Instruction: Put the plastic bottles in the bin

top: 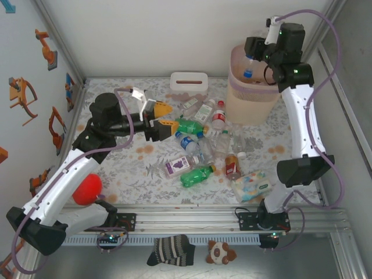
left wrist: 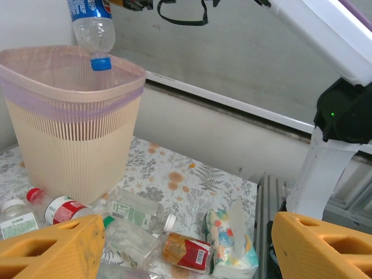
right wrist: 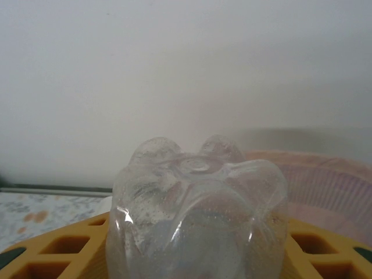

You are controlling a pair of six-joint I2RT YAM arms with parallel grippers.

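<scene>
— Where is the bottle now?
— The right gripper [top: 254,53] is clamped on a clear bottle [left wrist: 92,26], blue cap down, just above the rim of the bin [left wrist: 70,139].
— And the left gripper [top: 165,116]?
— Its fingers stand apart, well above the other bottles [top: 196,175] lying on the surface [top: 128,168]; perhaps touching none.

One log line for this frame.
right gripper: shut on blue-capped bottle, cap down over bin | left gripper: open, high above table | drop pending
</scene>
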